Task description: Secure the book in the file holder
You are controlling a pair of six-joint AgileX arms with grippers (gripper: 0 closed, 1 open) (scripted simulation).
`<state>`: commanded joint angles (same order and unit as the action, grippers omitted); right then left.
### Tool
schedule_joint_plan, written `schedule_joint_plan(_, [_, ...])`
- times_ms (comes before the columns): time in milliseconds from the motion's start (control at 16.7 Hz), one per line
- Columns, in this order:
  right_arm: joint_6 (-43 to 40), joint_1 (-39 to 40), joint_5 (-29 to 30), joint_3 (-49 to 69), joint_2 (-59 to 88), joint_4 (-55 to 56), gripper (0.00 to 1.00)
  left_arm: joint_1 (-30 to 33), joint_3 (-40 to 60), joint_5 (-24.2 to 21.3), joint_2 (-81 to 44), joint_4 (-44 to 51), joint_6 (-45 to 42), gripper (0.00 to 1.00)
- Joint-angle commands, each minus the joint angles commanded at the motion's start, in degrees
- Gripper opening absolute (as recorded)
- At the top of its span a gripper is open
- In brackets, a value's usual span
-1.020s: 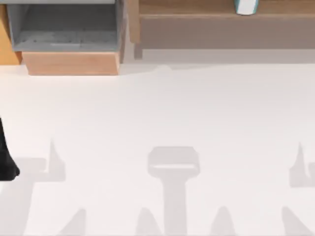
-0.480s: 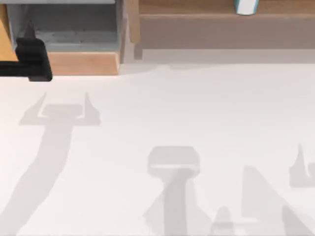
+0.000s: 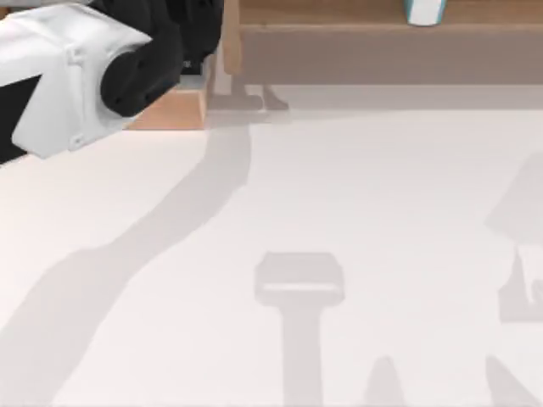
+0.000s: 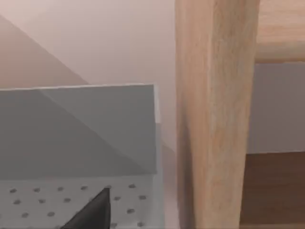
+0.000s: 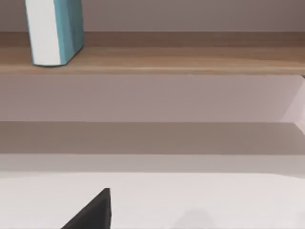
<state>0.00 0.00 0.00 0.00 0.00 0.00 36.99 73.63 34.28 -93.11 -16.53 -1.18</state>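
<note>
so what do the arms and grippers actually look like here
The left arm in the top view has a boxy white shell with small bolt-like marks at its corners, joined to rounded matte black housings. No cables or lettering are visible. In each wrist view, a dark, pointed fingertip shows: the left gripper's fingertip and the right gripper's fingertip.

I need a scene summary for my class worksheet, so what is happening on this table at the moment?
The left arm reaches over the file holder at the table's far left, hiding most of it; its wrist camera looks at the bin's grey wall beside a wooden post. The book stands upright on the long wooden shelf at the far right, unheld. The book is not yet in the holder.
</note>
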Motion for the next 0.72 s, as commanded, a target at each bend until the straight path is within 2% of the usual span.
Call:
schedule_joint_plan(360, [0.0,0.0,0.0,0.0,0.0,0.0,1.0,8.7,29.7,8.5,-30.1,-2.3,0.2,1.0])
schedule_joint_plan(720, [0.0,0.0,0.0,0.0,0.0,0.0,1.0,13.0,53.1,12.8,-51.3,-1.7,0.6,1.0])
